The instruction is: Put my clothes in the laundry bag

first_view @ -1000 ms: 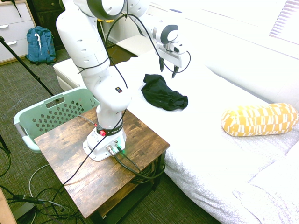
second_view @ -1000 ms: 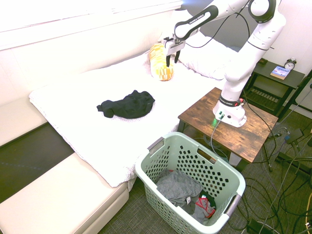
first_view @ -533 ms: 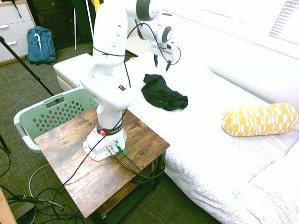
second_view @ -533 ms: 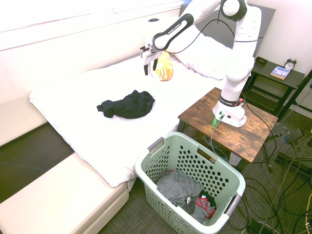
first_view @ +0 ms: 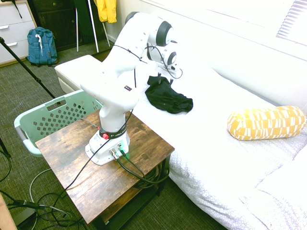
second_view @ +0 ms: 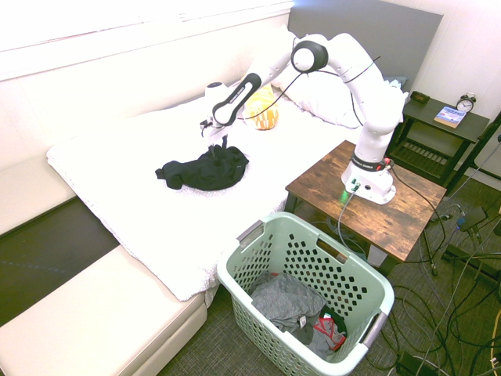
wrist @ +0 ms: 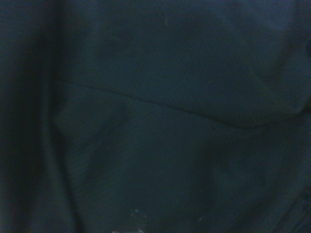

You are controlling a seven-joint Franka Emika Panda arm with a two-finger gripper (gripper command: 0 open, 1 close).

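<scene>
The black garment point(first_view: 171, 98) lies crumpled on the white bed point(first_view: 225, 143), and in the second exterior view the garment point(second_view: 197, 172) sits mid-mattress. My gripper point(first_view: 159, 79) is down at its far edge, open, fingertips touching or sinking into the fabric; the same gripper point(second_view: 218, 146) shows at the cloth's upper right side. Dark fabric point(wrist: 155, 116) fills the whole wrist view. The mint-green laundry basket point(second_view: 313, 222) stands on the floor by the bed's foot; in the first exterior view this basket point(first_view: 57, 117) is behind the wooden table.
A yellow patterned pillow point(first_view: 266, 122) lies further along the bed. My arm's base is on the wooden side table point(first_view: 144, 143). Grey and red clothes point(second_view: 291, 302) lie in the basket. A blue backpack point(first_view: 41, 45) and yellow jacket point(first_view: 106, 9) are at the back.
The arm came down from above the bed onto the black garment. The garment has not moved.
</scene>
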